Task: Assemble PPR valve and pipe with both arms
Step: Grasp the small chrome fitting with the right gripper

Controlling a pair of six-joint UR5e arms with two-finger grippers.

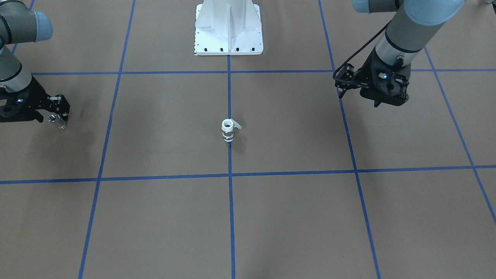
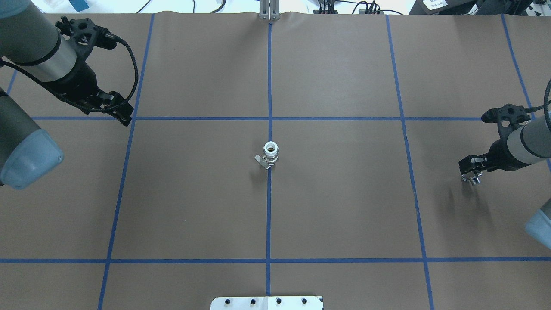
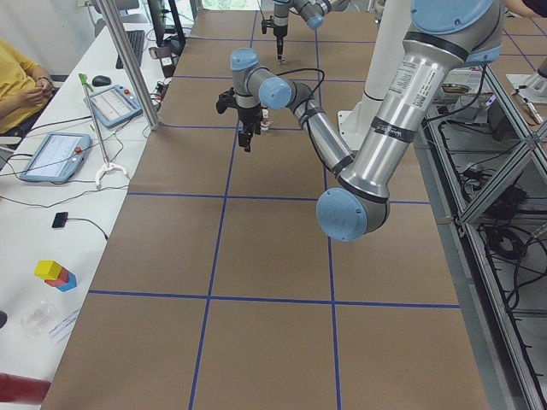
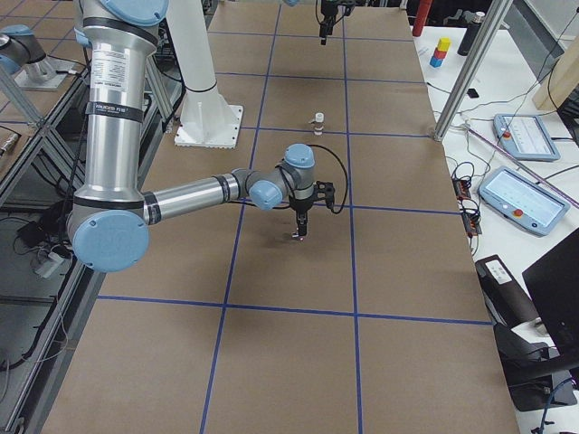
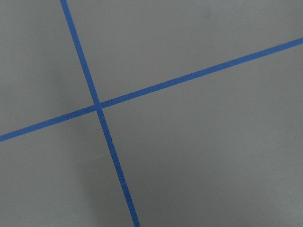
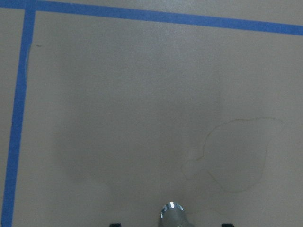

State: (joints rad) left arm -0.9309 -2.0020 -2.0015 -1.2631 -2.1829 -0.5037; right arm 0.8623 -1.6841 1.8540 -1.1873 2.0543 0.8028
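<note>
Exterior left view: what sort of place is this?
Likely a robotics lab test cell: a table gridded with blue tape, control tablets on a side desk, and the large left arm.

There is one PPR valve (image 2: 270, 154). There is one pipe (image 2: 473, 181), well apart from the valve on the robot's right. There are two arms, left arm (image 2: 41, 49) and right arm (image 2: 530, 143), one on each side of the valve, and two grippers, left gripper (image 2: 125, 118) and right gripper (image 2: 470, 174). One white base plate (image 2: 267, 303) lies on the valve's robot side
</note>
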